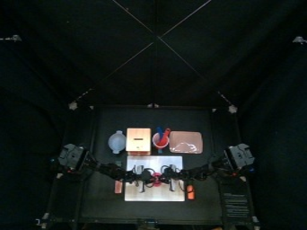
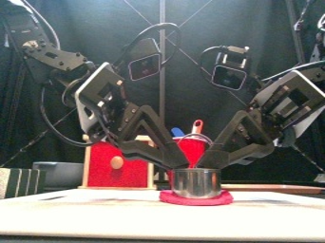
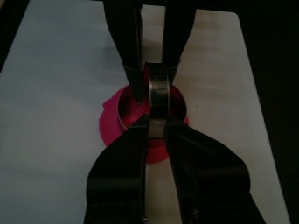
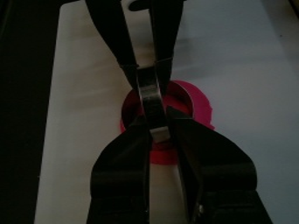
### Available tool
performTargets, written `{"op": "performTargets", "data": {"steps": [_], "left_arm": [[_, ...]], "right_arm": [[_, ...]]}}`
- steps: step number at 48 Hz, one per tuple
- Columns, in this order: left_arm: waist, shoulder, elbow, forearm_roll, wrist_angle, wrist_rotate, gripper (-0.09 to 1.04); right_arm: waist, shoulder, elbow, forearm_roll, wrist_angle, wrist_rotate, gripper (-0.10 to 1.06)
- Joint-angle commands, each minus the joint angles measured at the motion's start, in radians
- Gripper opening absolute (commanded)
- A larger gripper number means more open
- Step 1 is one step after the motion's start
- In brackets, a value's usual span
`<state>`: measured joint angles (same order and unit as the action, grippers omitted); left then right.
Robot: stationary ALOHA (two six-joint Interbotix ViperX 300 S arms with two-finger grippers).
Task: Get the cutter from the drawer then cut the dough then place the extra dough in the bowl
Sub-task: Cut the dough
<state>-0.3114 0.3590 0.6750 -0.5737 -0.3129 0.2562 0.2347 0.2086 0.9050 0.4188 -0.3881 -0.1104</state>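
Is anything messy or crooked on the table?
No, nothing stands out. The cutter stands upright on the red dough, flat on the white board, with the left gripper and right gripper both pinching its rim.

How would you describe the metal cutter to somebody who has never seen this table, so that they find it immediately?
Find the white cutting board at the table's front. On its middle lies a flat pink disc of dough, and the cutter stands on it. It is the only shiny metal ring there, gripped by the left fingers and the right fingers.
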Motion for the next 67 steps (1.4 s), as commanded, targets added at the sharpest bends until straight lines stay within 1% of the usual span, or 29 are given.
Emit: {"op": "performTargets", "data": {"steps": [1,6,10,21,26,33,39,46,50,59,67], "left_arm": [[0.008,0.081,0.032,0.006,0.109,-0.006,0.53],[0.028,0.08,0.034,0.026,0.109,-0.006,0.53],[0.04,0.078,0.031,0.04,0.112,-0.006,0.53],[0.041,0.044,0.037,0.078,0.11,-0.006,0.53],[0.041,0.026,0.038,0.101,0.107,-0.008,0.55],[0.043,-0.002,0.049,0.104,0.086,-0.006,0.55],[0.048,-0.014,0.063,0.103,0.04,-0.006,0.56],[0.051,-0.025,0.064,0.101,0.015,-0.006,0.61],[0.055,-0.038,0.064,0.101,0.011,-0.006,0.67],[0.058,-0.061,0.063,0.1,-0.028,-0.006,0.78],[0.058,-0.083,0.051,0.103,-0.041,-0.005,0.81]], "right_arm": [[-0.061,0.1,0.0,-0.011,0.058,0.011,0.5],[-0.081,0.1,-0.011,-0.04,0.058,0.012,0.5],[-0.089,0.1,-0.017,-0.058,0.063,0.014,0.5],[-0.081,0.083,-0.031,-0.069,0.087,0.015,0.5],[-0.081,0.066,-0.031,-0.072,0.101,0.015,0.5],[-0.081,0.008,-0.011,-0.083,0.115,0.014,0.5],[-0.081,-0.054,0.003,-0.109,0.117,0.014,0.5],[-0.081,-0.097,0.005,-0.149,0.121,0.018,0.51],[-0.081,-0.106,0.0,-0.166,0.127,0.018,0.52],[-0.081,-0.11,-0.014,-0.173,0.129,0.02,0.52],[-0.078,-0.117,-0.021,-0.186,0.129,0.02,0.55]]}}
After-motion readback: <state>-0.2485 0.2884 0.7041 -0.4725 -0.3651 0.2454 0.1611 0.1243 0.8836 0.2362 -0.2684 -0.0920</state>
